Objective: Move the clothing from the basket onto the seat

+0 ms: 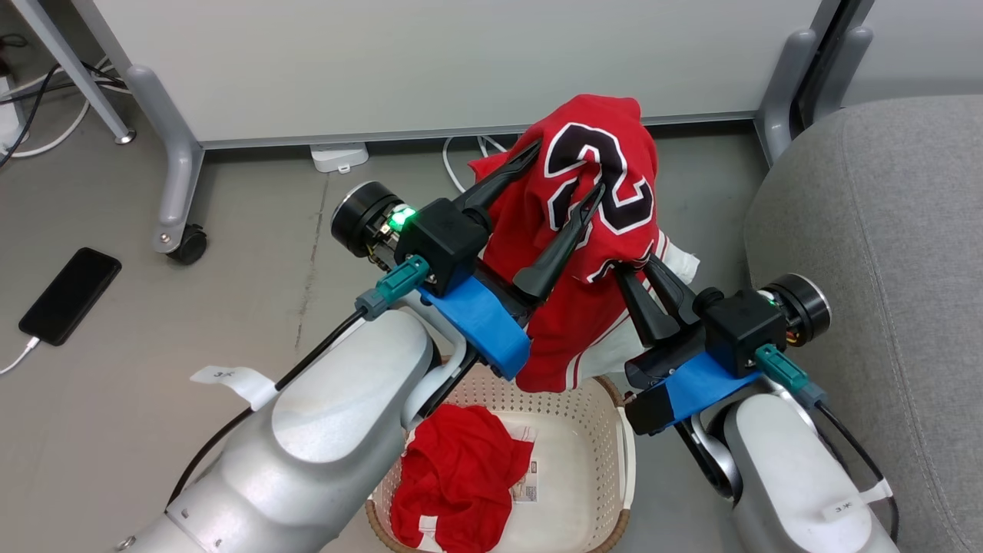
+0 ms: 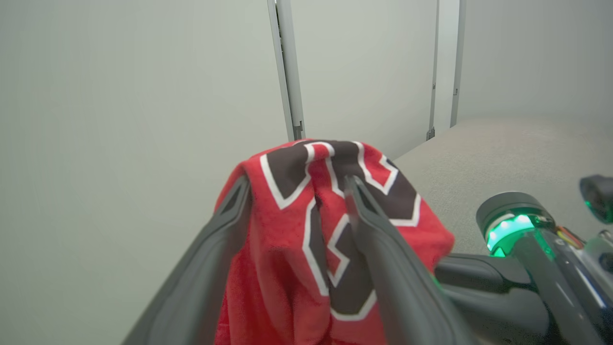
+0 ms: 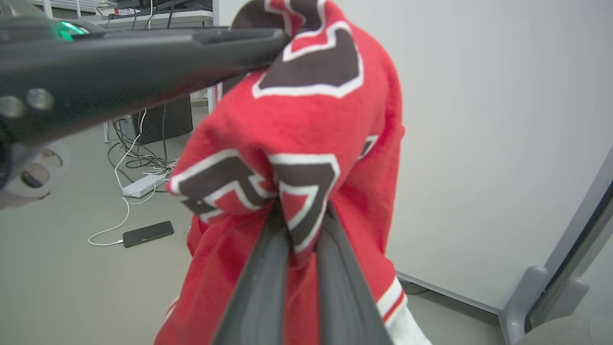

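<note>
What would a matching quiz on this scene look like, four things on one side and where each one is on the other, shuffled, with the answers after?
Things:
1. jersey
2. second red garment
3. phone
4. sofa

Places:
a. on the floor, plugged into a white cable
b. lying in the basket
c. held up, pinched in the shut right gripper
d. along the right edge of the head view

Pairs: 1-c, 2-b, 3-a, 4-d.

The jersey (image 1: 572, 330) hangs above the basket (image 1: 595, 453), which holds another garment (image 1: 461, 476); the sofa (image 1: 883, 230) stands to the right.
</note>
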{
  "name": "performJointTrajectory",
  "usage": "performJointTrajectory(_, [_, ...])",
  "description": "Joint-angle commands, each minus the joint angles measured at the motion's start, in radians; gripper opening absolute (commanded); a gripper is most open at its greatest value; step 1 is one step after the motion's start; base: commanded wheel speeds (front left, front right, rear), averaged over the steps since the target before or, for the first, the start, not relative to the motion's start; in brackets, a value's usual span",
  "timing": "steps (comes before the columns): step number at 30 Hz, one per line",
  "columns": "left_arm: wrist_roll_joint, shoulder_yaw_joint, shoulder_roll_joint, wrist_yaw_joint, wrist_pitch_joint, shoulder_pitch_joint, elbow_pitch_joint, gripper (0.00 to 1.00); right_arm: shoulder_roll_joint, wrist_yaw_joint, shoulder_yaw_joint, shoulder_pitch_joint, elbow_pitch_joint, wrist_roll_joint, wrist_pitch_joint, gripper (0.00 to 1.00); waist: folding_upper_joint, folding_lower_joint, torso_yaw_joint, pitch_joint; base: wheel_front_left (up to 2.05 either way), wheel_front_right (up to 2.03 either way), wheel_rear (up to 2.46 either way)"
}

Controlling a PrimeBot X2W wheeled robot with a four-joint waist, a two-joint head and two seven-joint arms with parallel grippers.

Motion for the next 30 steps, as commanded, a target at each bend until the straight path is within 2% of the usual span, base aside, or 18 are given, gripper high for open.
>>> performJointTrajectory(1, [0.005, 0.007, 0.007, 0.006, -0.005, 0.009, 0.003, 1.0, -0.003, 0.0, -0.007, 0.013, -0.009, 0.001, -0.004, 0.0, 0.0, 0.0, -0.002, 0.0, 0.0, 0.0, 0.0])
performJointTrajectory(16, [0.024, 0.021, 0.027, 0.016, -0.005, 0.04, -0.011, 1.0, -0.003, 0.0, -0.11, 0.054, -0.087, -0.006, -0.004, 0.0, 0.0, 0.0, -0.073, 0.022, 0.0, 0.0, 0.0])
performJointTrajectory(30, [0.049, 0.019, 0.039, 0.013, -0.005, 0.067, -0.034, 1.0, -0.003, 0.001, -0.166, 0.117, -0.157, 0.007, -0.004, 0.0, 0.0, 0.0, -0.21, 0.048, 0.0, 0.0, 0.0])
